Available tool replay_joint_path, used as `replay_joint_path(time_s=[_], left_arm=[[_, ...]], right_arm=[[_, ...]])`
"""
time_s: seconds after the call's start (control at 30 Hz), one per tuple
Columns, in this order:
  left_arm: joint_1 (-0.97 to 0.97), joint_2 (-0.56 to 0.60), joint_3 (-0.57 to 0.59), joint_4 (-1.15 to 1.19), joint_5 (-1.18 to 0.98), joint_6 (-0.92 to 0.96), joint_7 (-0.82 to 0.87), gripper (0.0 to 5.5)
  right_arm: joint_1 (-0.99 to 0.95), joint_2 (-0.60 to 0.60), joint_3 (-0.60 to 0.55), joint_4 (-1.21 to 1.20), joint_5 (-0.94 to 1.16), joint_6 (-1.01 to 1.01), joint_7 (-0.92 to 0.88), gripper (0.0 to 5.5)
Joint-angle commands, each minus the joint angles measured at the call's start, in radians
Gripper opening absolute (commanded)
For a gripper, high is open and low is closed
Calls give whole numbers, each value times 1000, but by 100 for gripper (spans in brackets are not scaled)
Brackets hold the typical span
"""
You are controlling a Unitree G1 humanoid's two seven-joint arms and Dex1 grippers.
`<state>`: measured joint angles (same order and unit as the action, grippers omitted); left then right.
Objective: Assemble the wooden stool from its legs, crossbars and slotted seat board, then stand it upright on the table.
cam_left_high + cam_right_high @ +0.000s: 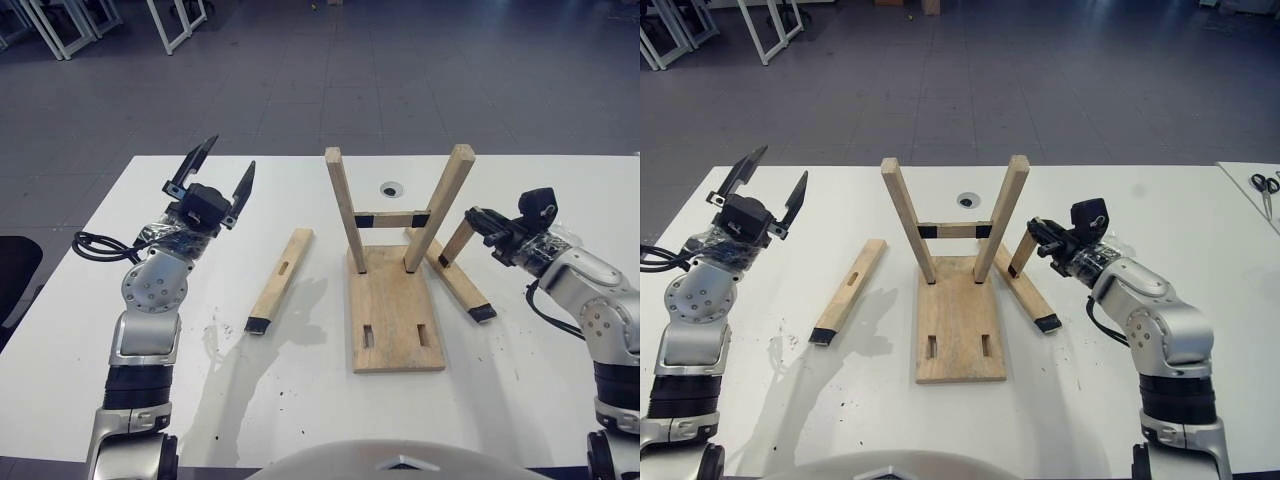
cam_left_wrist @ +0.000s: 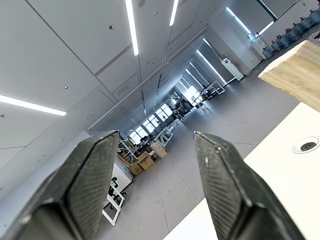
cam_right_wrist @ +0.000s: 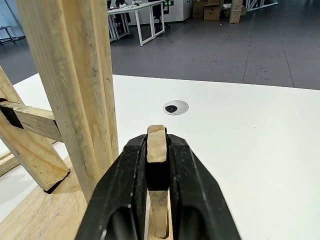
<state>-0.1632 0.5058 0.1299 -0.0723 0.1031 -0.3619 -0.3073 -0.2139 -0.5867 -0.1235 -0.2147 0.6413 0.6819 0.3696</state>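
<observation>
The seat board (image 1: 395, 310) lies flat on the table (image 1: 300, 400), underside up. Two legs (image 1: 345, 210) (image 1: 440, 205) stand in its far slots, splayed outward and tied by a crossbar (image 1: 390, 219). The two near slots (image 1: 368, 336) (image 1: 423, 334) are empty. A second crossbar (image 1: 457, 242) is clamped at its upper end by the right gripper (image 1: 478, 222), just right of the seat board. Its lower end meets a third leg (image 1: 457, 277) lying against the board's right edge; whether it sits in that leg's mortise cannot be told. The step in hand is judged to be joining this crossbar to the lying leg. It is best done with the bar kept in line with the mortise and pushed straight along its axis, without twisting. The leg should be braced so it is not skated across the table, and the standing right leg close by should not be knocked. A fourth leg (image 1: 281, 279) lies left of the seat board, apart from it, mortise facing up. The left gripper (image 1: 232, 151) is held raised farther left of the board, fingers spread wide, nothing in it; it could be used for the bracing. All parts are pale unfinished wood with visible grain, the legs and crossbars square-section and sharp-edged. The legs are black-tipped at the seat end, and the crossbar ends are black-wrapped at the joints. The table is white, smooth and lightly scuffed, likely slippery, with a round cable port (image 1: 391, 188) beyond the board.
</observation>
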Motion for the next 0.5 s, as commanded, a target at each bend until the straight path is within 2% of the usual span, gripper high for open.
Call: replay_joint_path(time_s=[0.03, 0.17, 0.3, 0.5], left_arm=[[10, 6, -3, 10, 6, 7, -1, 273], [21, 3, -1, 9, 5, 7, 2, 273], [21, 3, -2, 13, 2, 10, 2, 273], [17, 4, -8, 17, 0, 16, -4, 273]], right_arm=[[23, 7, 1, 40, -45, 11, 8, 41], [39, 1, 6, 92, -78, 42, -12, 41], [45, 5, 71, 175, -173, 21, -19, 41], [-20, 16, 96, 127, -198, 62, -27, 41]])
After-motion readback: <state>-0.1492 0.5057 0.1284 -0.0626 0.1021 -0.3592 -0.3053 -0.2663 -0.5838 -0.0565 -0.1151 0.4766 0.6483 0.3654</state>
